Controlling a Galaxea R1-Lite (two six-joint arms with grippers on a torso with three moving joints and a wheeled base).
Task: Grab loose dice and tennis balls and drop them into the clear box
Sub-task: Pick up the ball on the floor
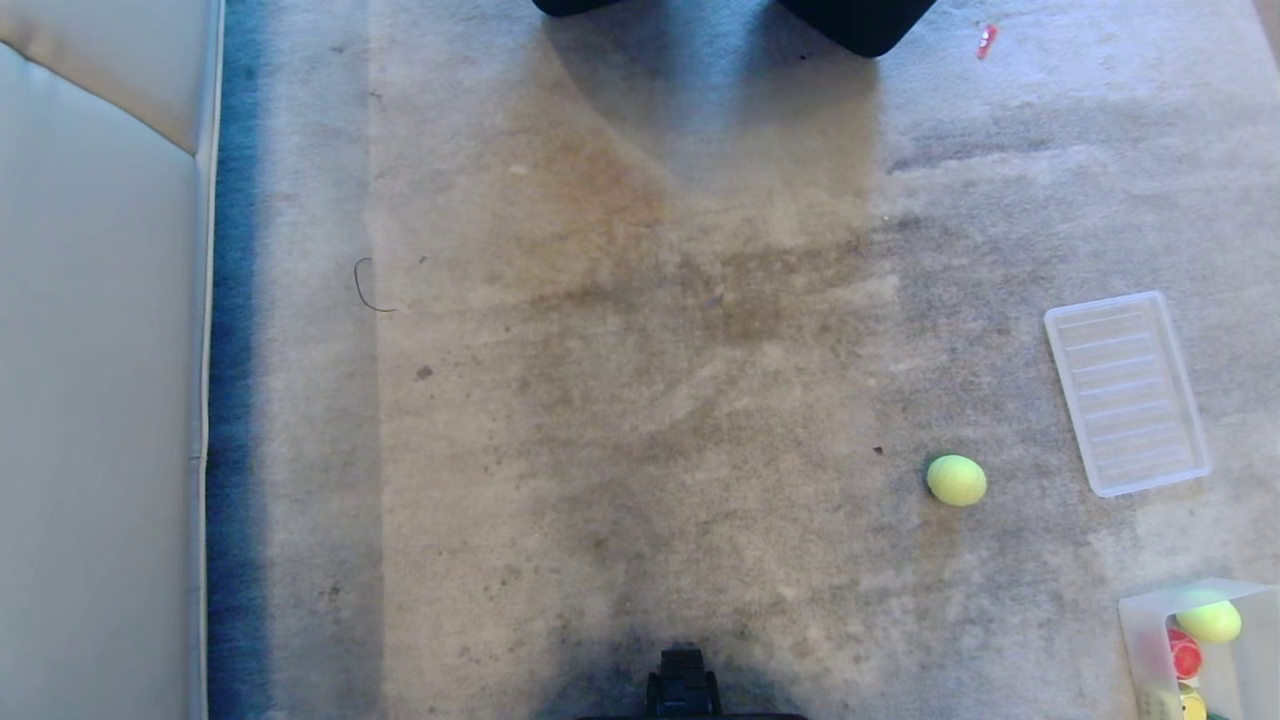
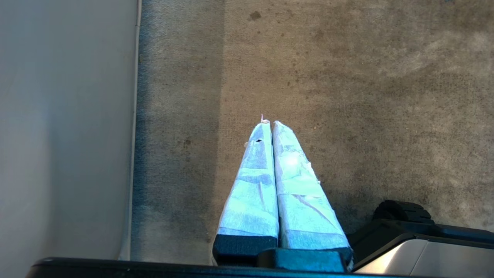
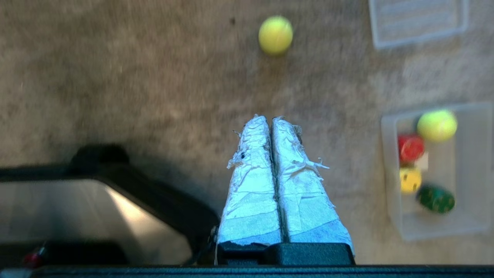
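Observation:
One tennis ball [image 1: 956, 480] [image 3: 275, 34] lies loose on the carpet, right of centre. The clear box [image 1: 1140, 640] [image 3: 389, 173] stands at the bottom right corner of the head view. Inside it are a second tennis ball [image 1: 1209, 621] [image 3: 437, 125], a red ball [image 1: 1186, 657] [image 3: 410, 148], a yellow ball [image 1: 1192, 703] [image 3: 410, 180] and a dark green ball [image 3: 436, 198]. My right gripper [image 3: 270, 118] hangs shut and empty above the carpet, short of the loose ball. My left gripper [image 2: 269, 123] is shut and empty, near the sofa side. Neither gripper shows in the head view.
A flat ribbed translucent tray [image 1: 1126, 392] [image 3: 418, 21] lies beyond the loose ball. A pale sofa [image 1: 100, 400] [image 2: 65, 127] runs along the left. Dark furniture feet [image 1: 855, 25] stand at the far edge. My base [image 1: 685, 690] shows at the bottom.

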